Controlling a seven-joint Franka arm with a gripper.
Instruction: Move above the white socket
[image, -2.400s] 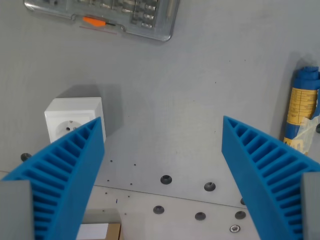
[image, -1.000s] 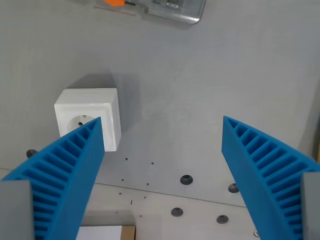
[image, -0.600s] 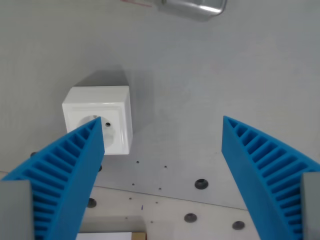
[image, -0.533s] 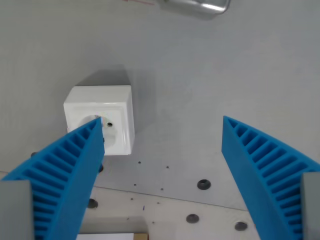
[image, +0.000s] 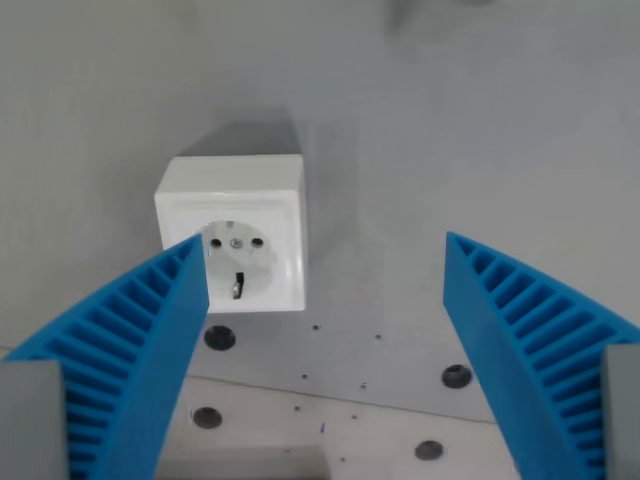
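The white socket (image: 240, 235) is a square box with a round recessed face, standing on the grey table in the wrist view's left half. My gripper (image: 325, 260) is open above the table, its blue ribbed fingers (image: 130, 360) wide apart with nothing between them. The left fingertip overlaps the socket's lower left corner in the picture. The socket lies to the left of the gap's middle.
Several dark screw holes (image: 457, 376) dot the grey table (image: 450, 150) near a seam where a paler panel (image: 300, 440) begins at the bottom of the view.
The camera has moved, so the socket has slid rightward in the view and looks larger. The clear case at the top and the blue tube have left the picture.
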